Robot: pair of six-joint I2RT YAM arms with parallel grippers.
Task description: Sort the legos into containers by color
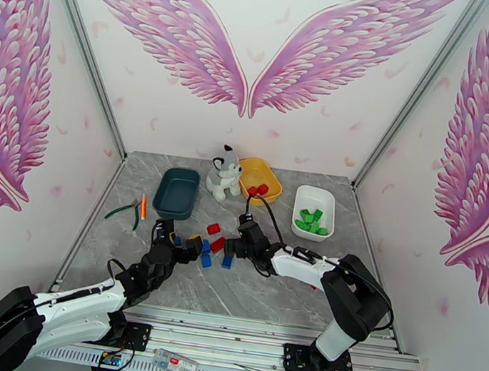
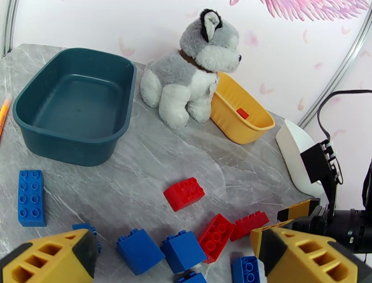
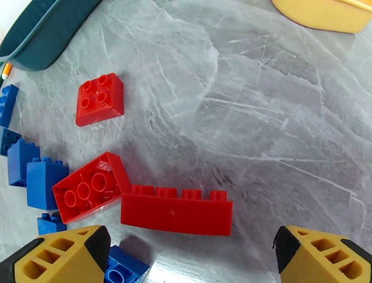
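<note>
While near red lego (image 3: 176, 215), right gripper (image 3: 188, 249) wide, empty.

No readable text (rail sticker (image 1: 174, 364) too small).

White shells clad the left arm (image 1: 76, 312) and right arm (image 1: 299, 264), with black joints behind the fingers. Those fingers (image 2: 297, 256) are yellow, cut with hollow ribbed slots (black pads (image 3: 283, 244) line their inner faces). A black cable (image 2: 344, 91) loops behind the right fingers.
</note>
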